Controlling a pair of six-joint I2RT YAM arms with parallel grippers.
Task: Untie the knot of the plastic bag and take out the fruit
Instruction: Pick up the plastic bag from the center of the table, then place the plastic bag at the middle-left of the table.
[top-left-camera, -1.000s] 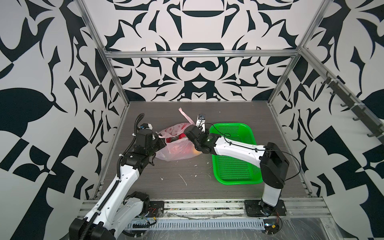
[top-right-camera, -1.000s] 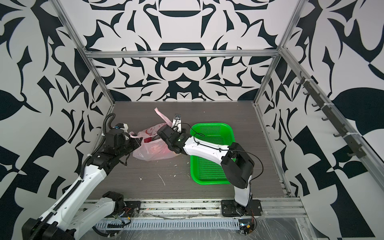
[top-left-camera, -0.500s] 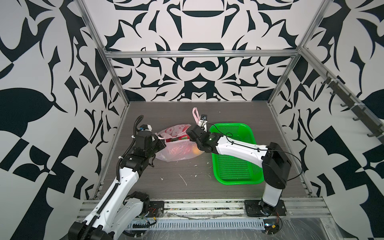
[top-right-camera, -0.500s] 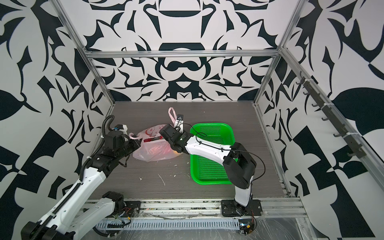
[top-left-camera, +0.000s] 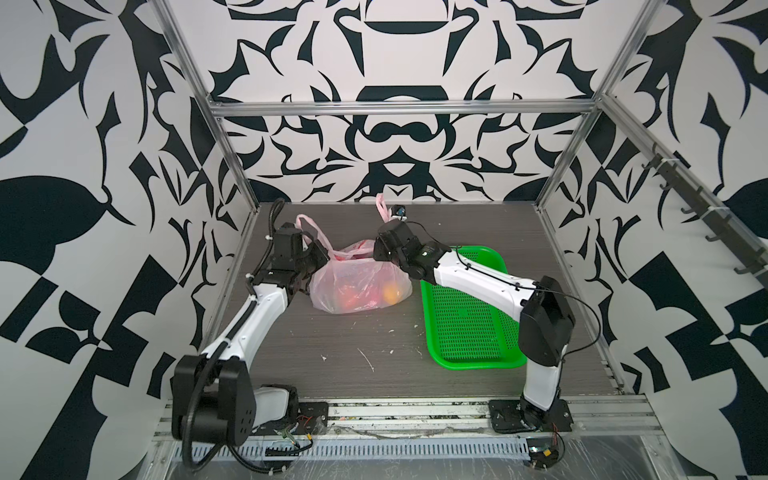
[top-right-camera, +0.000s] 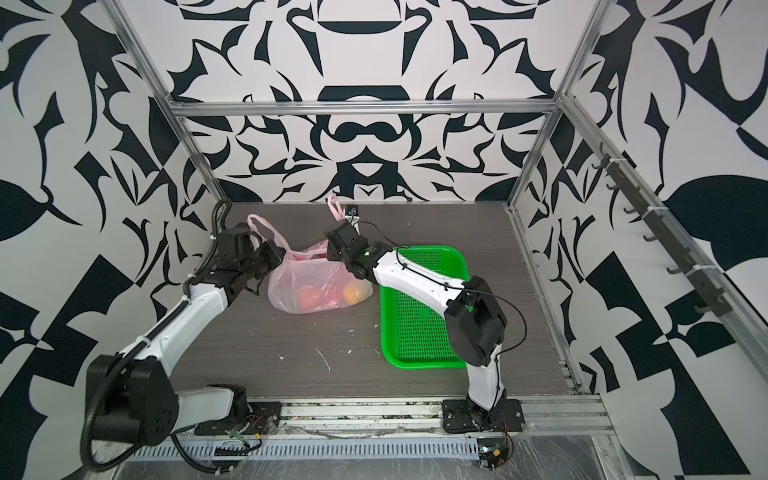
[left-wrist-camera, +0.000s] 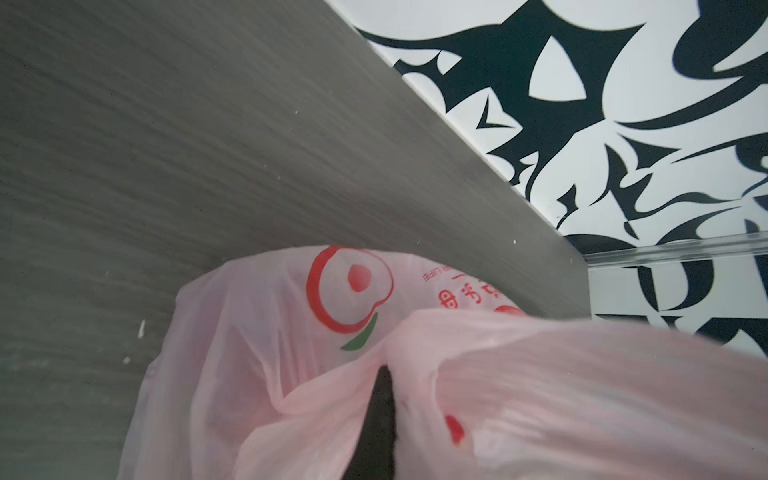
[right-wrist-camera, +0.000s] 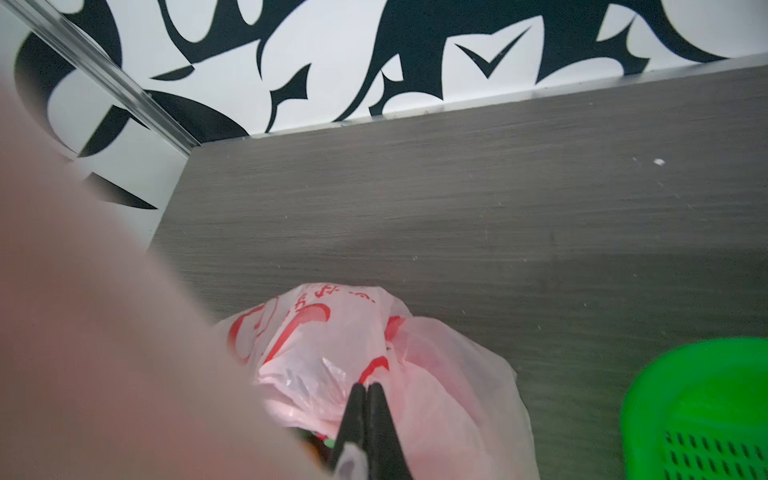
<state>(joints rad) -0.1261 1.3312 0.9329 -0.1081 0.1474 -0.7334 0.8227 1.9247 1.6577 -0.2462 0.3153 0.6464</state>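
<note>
The pale-pink plastic bag (top-left-camera: 357, 278) (top-right-camera: 316, 282) lies on the grey table, left of centre. Through its film show fruit: an orange round piece (top-left-camera: 390, 294) and a reddish one (top-left-camera: 352, 298). No knot shows; one loop handle (top-left-camera: 307, 224) stands by my left wrist and the other handle (top-left-camera: 380, 207) sticks up behind my right wrist. My left gripper (top-left-camera: 323, 258) (left-wrist-camera: 380, 415) is shut on film at the bag's left rim. My right gripper (top-left-camera: 377, 254) (right-wrist-camera: 366, 390) is shut on film at the right rim. Pink film blurs much of the right wrist view.
A green perforated basket (top-left-camera: 469, 316) (right-wrist-camera: 706, 395) holds nothing and sits right of the bag, under my right forearm. White scraps (top-left-camera: 365, 359) dot the table in front. Patterned walls and metal frame posts close the back and sides.
My right gripper has shut on the bag's right rim. The handle behind its wrist has swung up and a little to the right. The left gripper has stayed shut on the left rim.
</note>
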